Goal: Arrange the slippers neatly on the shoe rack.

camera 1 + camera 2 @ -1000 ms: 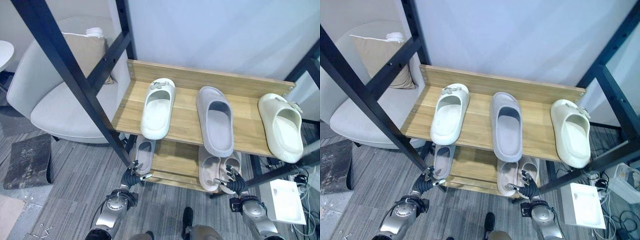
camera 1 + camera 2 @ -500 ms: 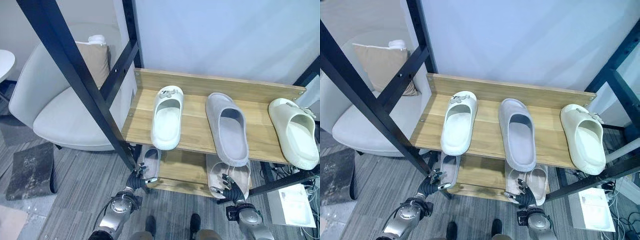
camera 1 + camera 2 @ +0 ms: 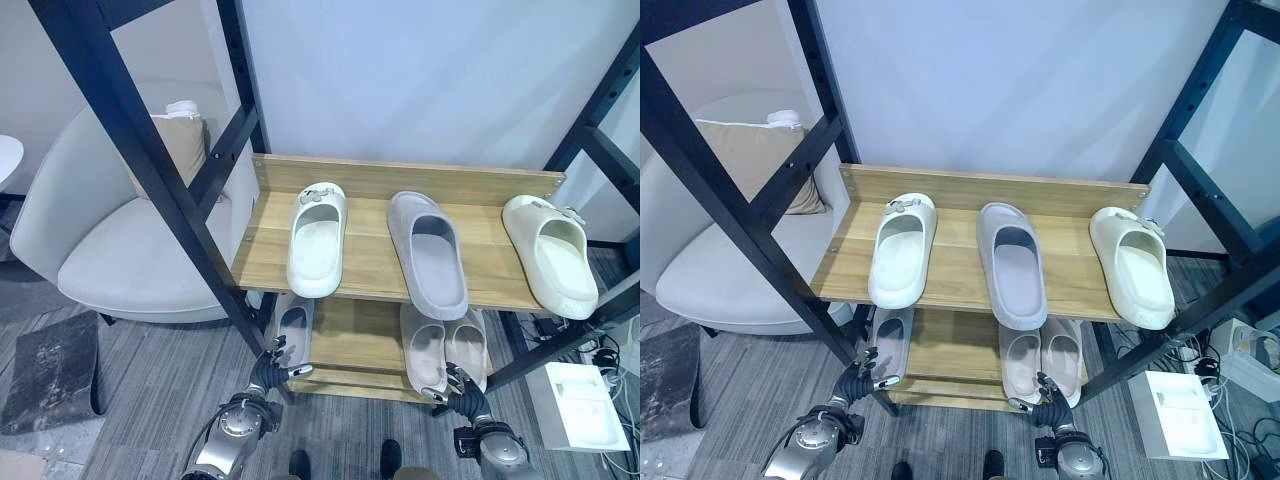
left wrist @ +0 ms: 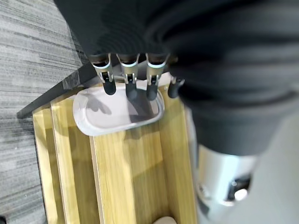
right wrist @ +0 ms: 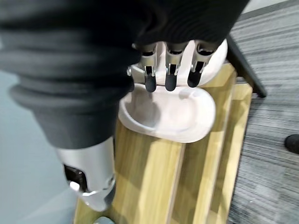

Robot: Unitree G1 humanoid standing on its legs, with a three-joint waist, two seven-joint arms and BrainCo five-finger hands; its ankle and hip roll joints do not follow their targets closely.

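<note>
Slippers [image 3: 427,250]: grey, flanked by cream pair (top shelf [image 3: 370,265]).

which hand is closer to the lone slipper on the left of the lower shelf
Left. The left hand sits right at the heel of that lone slipper, its fingers over the heel in the left wrist view. The right hand is across the shelf at the pair of pinkish slippers.

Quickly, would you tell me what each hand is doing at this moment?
Left hand: open, fingers straight over the heel of a pale slipper.
Right hand: open, fingers over another pale slipper's heel.
</note>
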